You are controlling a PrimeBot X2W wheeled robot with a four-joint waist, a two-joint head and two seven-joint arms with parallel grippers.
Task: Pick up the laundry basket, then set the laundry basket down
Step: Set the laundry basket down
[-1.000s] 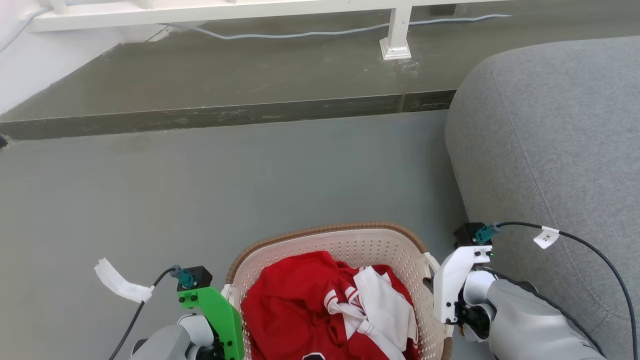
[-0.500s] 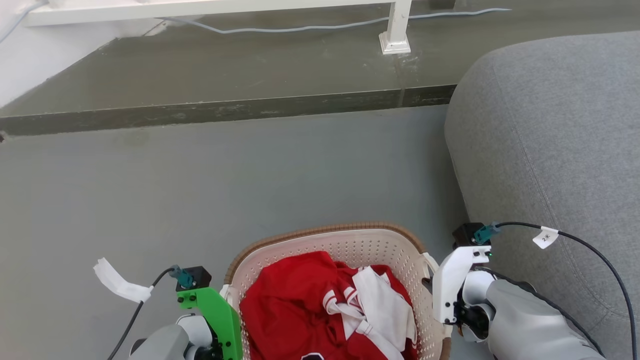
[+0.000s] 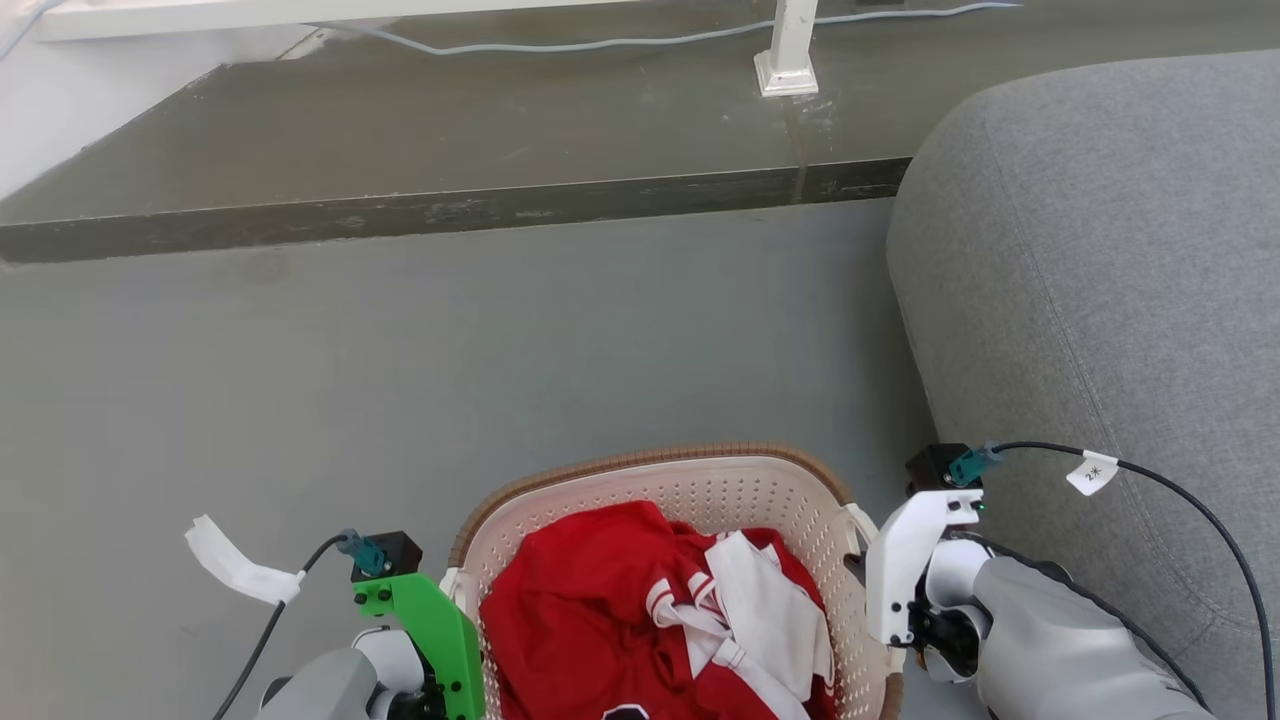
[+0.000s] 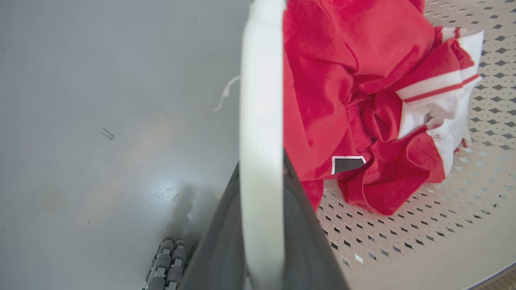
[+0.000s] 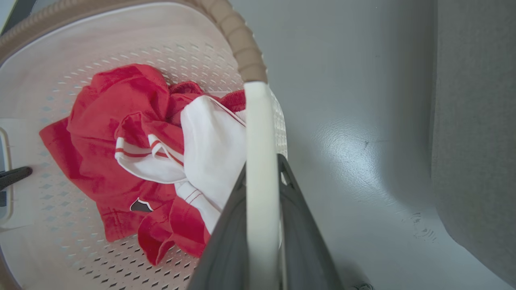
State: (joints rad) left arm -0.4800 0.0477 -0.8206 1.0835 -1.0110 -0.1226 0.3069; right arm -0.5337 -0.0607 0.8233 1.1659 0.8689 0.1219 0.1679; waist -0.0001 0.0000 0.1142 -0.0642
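Nearest us, at 6 o'clock in the head view, the laundry basket [image 3: 700, 488] sits between our two arms. We judge it held for the carry, though we cannot tell whether its base is off the floor [image 3: 400, 380]. The left gripper [image 4: 262, 169] is clenched on the left handle [image 4: 261, 80] and the right gripper [image 5: 262, 169] on the right handle [image 5: 259, 129], with a dark finger on either side of each white band. The perforated shell looks stiff and light, and the red and white garment [image 3: 580, 600] inside looks soft and of little weight, so the load should ride easily. The thin handles look smooth, and an uneven pull could tip it, so both sides should travel level. At 3 o'clock the grey sofa [image 3: 1100, 300] stands just beside the right arm, leaving little room there. From 9 to 12 o'clock the floor lies open. Farther off, at 12 o'clock, a dark raised step [image 3: 450, 212] crosses our way, with a white post [image 3: 790, 45] standing on it.
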